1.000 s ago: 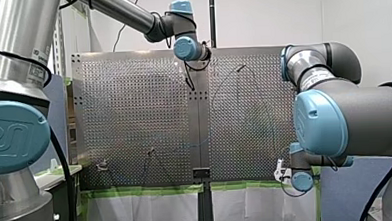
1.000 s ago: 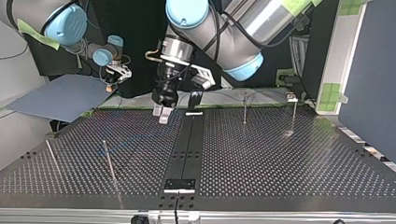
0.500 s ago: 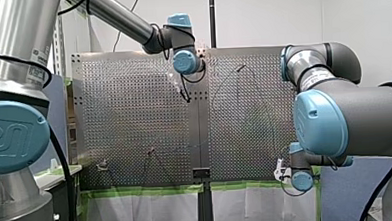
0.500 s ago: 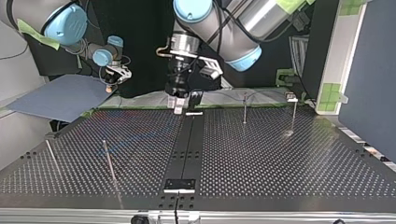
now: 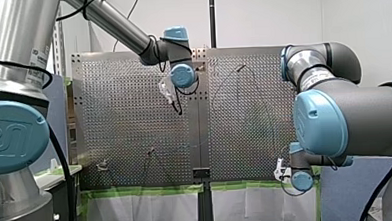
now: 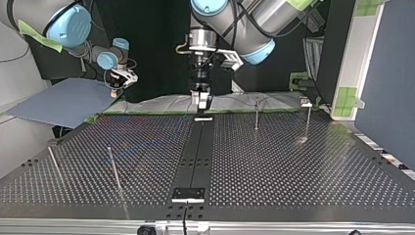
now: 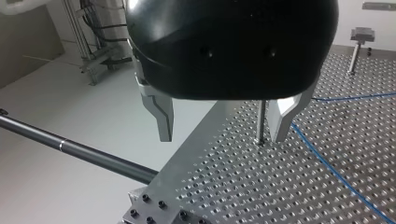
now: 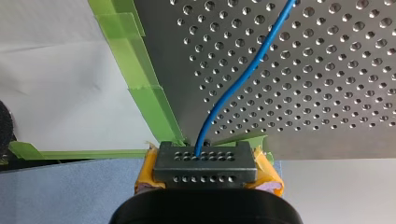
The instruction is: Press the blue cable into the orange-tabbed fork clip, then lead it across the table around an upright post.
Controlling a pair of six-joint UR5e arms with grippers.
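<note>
Notably, the blue cable [image 8: 243, 78] lies on the table [image 7: 243, 186] just beside the upright post [image 7: 260, 122], slanting away from it, nearest the left gripper [image 7: 220, 135], which hangs spread and empty, while the right gripper [image 8: 205, 168] pinches it well away from that post.

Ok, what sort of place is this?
Probably a robotics lab bench: my left arm and my right arm stand at a perforated table, with an upright post on it and a blue cable laid across.

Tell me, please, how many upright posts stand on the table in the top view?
4: one post at near left, a second beside it, two by the far edge, right; others may be hidden.
</note>
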